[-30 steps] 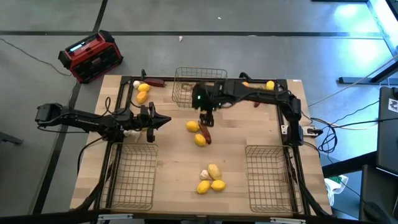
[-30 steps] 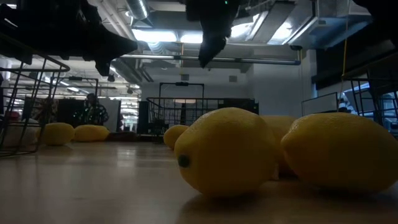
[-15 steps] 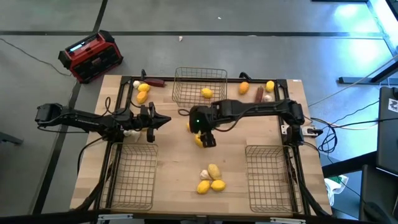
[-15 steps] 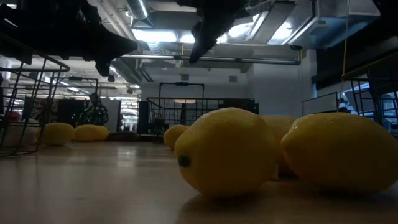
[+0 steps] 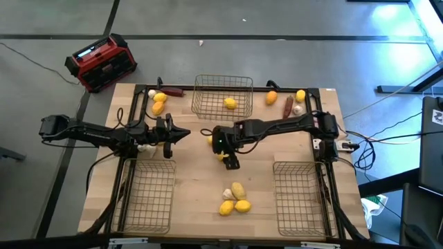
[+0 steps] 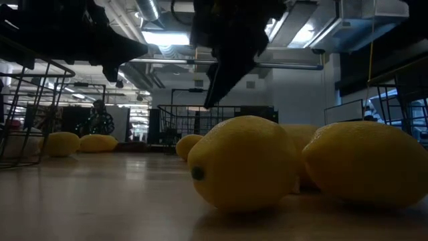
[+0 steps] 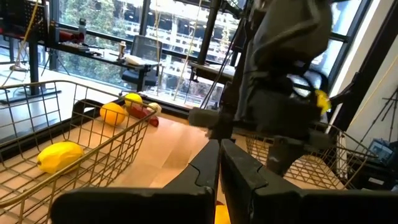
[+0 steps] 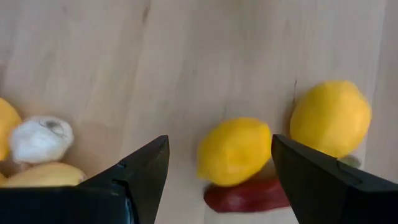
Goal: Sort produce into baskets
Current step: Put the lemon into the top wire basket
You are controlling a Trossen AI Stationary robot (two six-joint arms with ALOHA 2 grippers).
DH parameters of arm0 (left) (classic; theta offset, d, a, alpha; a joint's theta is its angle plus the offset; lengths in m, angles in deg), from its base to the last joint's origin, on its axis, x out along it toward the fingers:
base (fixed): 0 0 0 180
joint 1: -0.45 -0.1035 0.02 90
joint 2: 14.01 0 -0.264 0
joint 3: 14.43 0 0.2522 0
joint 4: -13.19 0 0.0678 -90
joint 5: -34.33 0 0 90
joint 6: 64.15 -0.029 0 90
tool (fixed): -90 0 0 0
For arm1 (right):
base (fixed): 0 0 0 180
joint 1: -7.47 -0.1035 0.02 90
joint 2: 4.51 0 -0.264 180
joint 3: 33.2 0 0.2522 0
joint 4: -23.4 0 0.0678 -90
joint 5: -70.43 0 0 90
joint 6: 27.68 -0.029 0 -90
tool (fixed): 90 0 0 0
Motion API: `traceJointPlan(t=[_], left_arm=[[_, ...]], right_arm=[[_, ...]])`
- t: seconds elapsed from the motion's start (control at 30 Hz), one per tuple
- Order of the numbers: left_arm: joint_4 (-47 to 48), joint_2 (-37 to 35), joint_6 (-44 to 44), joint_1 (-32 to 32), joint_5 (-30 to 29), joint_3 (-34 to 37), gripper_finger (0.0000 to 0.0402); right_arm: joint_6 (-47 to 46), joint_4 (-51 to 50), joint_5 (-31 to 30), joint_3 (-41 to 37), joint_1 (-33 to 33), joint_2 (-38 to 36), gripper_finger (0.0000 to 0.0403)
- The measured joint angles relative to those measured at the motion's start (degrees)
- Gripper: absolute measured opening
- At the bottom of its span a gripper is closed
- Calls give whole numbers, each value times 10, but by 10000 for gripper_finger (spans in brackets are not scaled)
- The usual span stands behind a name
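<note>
Between the right gripper's (image 8: 221, 171) parted jaws, in its wrist view, lies a yellow lemon (image 8: 234, 151) with a dark red chili (image 8: 245, 195) touching its underside; nothing is gripped. A second lemon (image 8: 330, 117) sits just outside one finger, and a white garlic bulb (image 8: 39, 139) outside the other. From overhead this gripper (image 5: 230, 162) hangs over mid-table and its arm hides most of that pair; only a sliver of yellow shows beside it.

Overhead alone gives the layout: far wire basket (image 5: 221, 97) holding one lemon (image 5: 230, 104), two near baskets (image 5: 147, 196) (image 5: 300, 197) on either side, a cluster of lemons and garlic (image 5: 234, 198) near the front edge, and a red-and-black box (image 5: 101, 63) on the floor.

Left gripper (image 5: 168, 135) waits at the table's left side, jaws closed on nothing; its wrist view (image 7: 219, 167) shows the fingers pressed together, the far basket's lemon (image 7: 60, 155) off to one side.

Low view: big lemons (image 6: 243, 163) close up, the right gripper (image 6: 227, 67) dark above.
</note>
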Motion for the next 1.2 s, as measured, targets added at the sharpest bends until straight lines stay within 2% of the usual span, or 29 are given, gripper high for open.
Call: traceJointPlan(t=[0.4,0.6,1.2], left_arm=[[0,0,1,0,0,0,13],[0,0,3,1,0,0,13],[5,0,40,2,1,0,13]], right_arm=[[-38,25,9,-10,2,0,278],[-70,26,-26,-11,3,14,278],[-140,23,-48,-11,2,62,278]])
